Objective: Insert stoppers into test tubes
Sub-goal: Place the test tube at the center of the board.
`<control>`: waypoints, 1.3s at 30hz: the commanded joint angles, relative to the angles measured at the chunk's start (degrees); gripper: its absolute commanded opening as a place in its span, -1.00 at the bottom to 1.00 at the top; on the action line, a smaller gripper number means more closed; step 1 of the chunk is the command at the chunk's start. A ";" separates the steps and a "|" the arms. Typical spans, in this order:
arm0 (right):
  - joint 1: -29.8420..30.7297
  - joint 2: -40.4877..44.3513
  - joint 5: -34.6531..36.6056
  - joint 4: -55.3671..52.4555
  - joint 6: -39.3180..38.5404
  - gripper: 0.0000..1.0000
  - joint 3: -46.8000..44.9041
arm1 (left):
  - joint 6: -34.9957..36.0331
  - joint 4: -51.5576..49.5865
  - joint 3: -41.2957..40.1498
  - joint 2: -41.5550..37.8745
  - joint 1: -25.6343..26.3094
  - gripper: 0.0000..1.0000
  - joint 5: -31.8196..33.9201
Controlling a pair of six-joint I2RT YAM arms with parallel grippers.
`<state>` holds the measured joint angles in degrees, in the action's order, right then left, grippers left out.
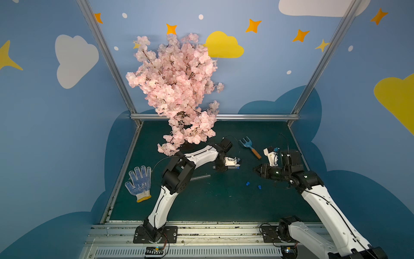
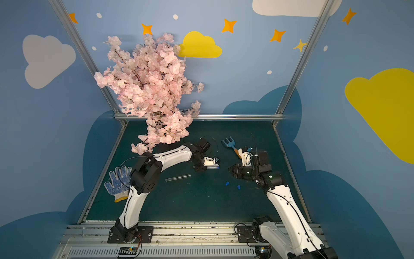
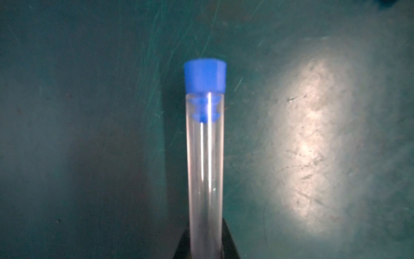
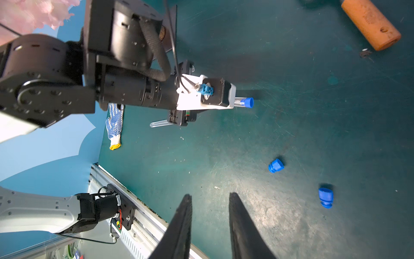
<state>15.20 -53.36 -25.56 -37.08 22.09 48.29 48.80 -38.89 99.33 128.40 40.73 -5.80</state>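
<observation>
Blue stopper [image 3: 205, 76] already sits in one clear tube [image 3: 205, 168], which the left tool [image 3: 205, 244] pinches mid-bench. So one is done and two are left: loose stoppers [image 4: 276, 165] lie on the bench [image 4: 313, 125] near the right tool [image 4: 210, 215], which is slightly spread and empty. A bare tube [image 2: 178, 177] lies nearby. I cannot find the third tube; the left arm [image 1: 197, 157] may hide it.

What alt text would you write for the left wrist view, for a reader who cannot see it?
A clear test tube with a blue stopper seated in its mouth is held by the left claw, with a scratched green mat behind it.
</observation>
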 commanded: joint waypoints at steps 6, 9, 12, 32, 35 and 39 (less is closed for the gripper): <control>-0.26 1.64 0.94 -1.40 0.04 -0.39 -0.59 | 2.77 -8.66 4.68 3.57 -0.39 -0.59 -1.31; -0.24 1.85 1.02 -1.68 -0.11 -0.39 -0.61 | 2.88 -9.63 5.47 4.04 -0.43 -0.46 -1.64; -0.30 2.11 1.09 -1.85 -0.12 -0.40 -0.64 | 3.38 -11.02 6.65 4.90 -0.39 -0.42 -1.84; -0.77 2.83 0.76 -2.30 -0.48 -0.40 -1.44 | 4.15 -8.91 4.21 -2.49 0.00 0.31 -5.33; -0.95 2.74 0.78 -2.29 -0.52 -0.39 -1.54 | 3.47 -7.37 1.33 -7.21 0.68 0.32 -6.04; -1.27 2.53 0.95 -2.56 -0.77 -0.39 -1.56 | -1.31 0.91 -8.09 -17.35 2.30 0.28 -3.09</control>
<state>14.33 -51.37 -24.64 -38.50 22.00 47.24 50.98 -43.40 95.44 117.99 41.82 -9.21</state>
